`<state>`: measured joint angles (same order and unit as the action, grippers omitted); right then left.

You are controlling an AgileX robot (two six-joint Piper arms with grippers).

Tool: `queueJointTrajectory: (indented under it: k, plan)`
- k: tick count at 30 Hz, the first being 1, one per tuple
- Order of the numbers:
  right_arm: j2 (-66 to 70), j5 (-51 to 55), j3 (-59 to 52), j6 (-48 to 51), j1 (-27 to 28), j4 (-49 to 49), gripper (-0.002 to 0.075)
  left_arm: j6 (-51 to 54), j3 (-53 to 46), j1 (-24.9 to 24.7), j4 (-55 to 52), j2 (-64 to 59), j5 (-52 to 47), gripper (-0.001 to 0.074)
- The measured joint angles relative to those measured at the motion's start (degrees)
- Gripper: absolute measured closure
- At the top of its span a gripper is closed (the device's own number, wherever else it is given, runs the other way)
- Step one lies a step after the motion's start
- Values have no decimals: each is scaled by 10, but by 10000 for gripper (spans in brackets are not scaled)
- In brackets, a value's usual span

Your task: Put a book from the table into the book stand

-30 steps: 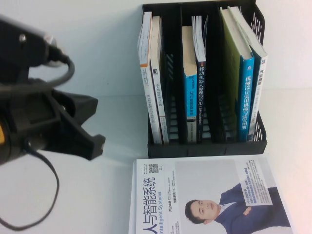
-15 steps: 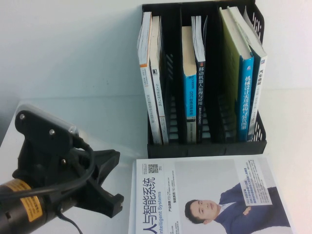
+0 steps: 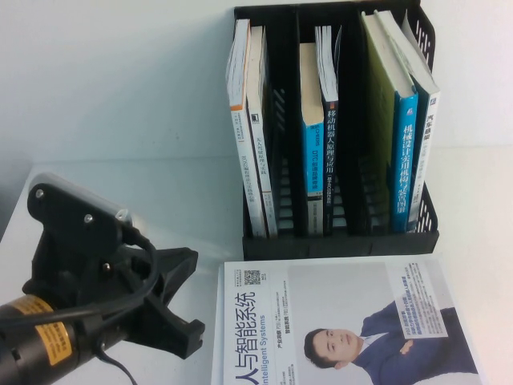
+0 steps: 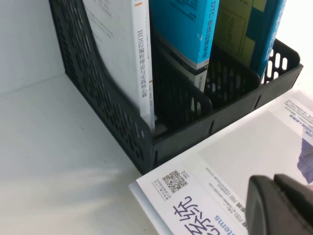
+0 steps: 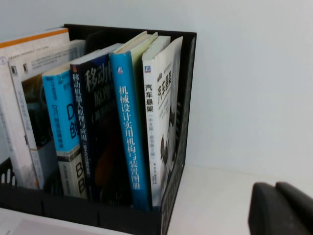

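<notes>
I'm seeing the book (image 3: 427,156) standing in the book stand's (image 3: 341,239) rightmost slot, my left gripper (image 3: 180,301) hovering over the counter (image 3: 120,184).

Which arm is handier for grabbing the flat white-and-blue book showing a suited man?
Left: shut left gripper hangs over that book's corner; shut right gripper sits beside the black mesh book stand.

From my high view the white-and-blue book (image 3: 345,325) runs off the frame's bottom edge. My left arm (image 3: 88,297) is cut by the lower left corner. I see the white-spined book (image 3: 427,140) beside its blue-spined neighbour (image 3: 405,152)
</notes>
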<state>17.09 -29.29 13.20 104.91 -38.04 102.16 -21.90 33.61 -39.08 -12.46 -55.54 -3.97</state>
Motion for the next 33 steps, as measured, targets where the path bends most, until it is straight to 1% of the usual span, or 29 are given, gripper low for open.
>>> queueJointTrajectory:
  k: [11,14,17,19,23,25,27,30,33]
  plan:
    - [0,1,-1,0,0,0,723,-3,-6,1,0,13,-10,739]
    - [0,1,-1,0,0,0,723,11,-21,20,-21,49,-12,739]
    - [0,1,-1,0,0,0,723,10,-50,62,-25,111,-3,739]
    - [0,2,-1,0,0,0,723,-2,-94,96,-9,157,13,739]
    - [0,2,-1,0,0,0,723,-55,-214,195,23,274,60,739]
    - [0,2,-1,0,0,0,723,-91,-266,244,33,341,57,739]
    - [0,2,-1,0,0,0,723,-120,-302,288,39,406,26,739]
    - [0,2,-1,0,0,0,723,-135,-319,317,39,482,-38,739]
    - [0,2,-1,0,0,0,723,-141,-328,325,26,533,-86,739]
